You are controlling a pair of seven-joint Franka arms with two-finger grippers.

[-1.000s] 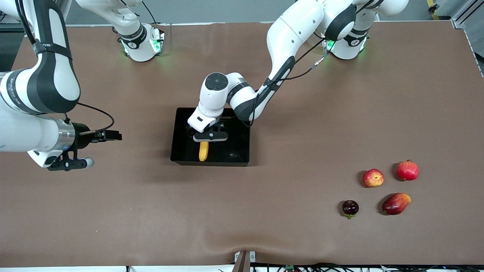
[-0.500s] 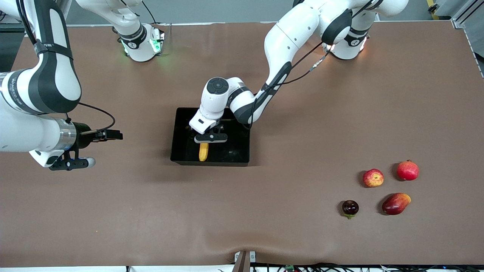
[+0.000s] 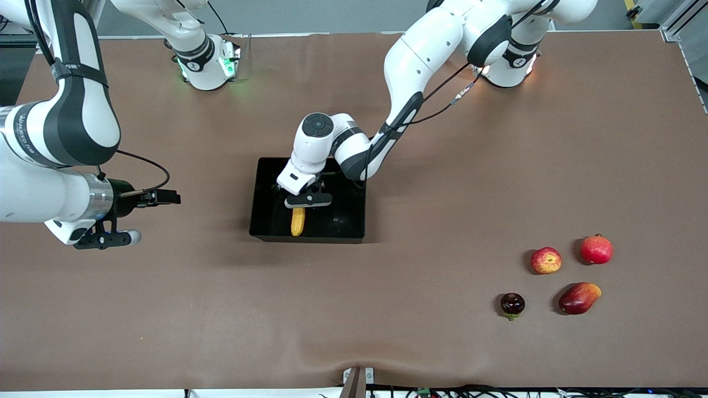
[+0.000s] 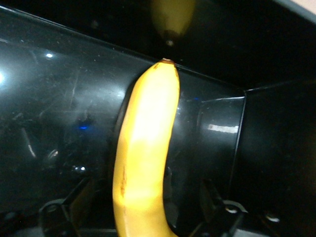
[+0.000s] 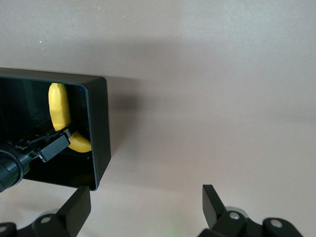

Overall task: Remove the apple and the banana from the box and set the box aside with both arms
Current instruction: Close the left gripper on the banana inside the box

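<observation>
The yellow banana [image 3: 297, 221] lies on the floor of the glossy black box [image 3: 265, 221] at the table's middle. My left gripper [image 3: 308, 201] is inside the box just over the banana's farther end. In the left wrist view the banana [image 4: 145, 148] lies between the fingers [image 4: 217, 207], which stand apart from it, open. The red-and-yellow apple [image 3: 546, 260] sits on the table toward the left arm's end. My right gripper [image 3: 105, 239] hangs open and empty over bare table toward the right arm's end; its wrist view shows the box [image 5: 98, 133] and banana [image 5: 59, 111].
Near the apple lie a red pomegranate [image 3: 596, 249], a dark-red mango [image 3: 578, 298] and a small dark round fruit [image 3: 512, 304]. The brown table cover [image 3: 354, 309] has a slight ripple near the front edge.
My left hand has shifted slightly downward in the box while the banana stays on the floor. The right arm has drifted very little.
</observation>
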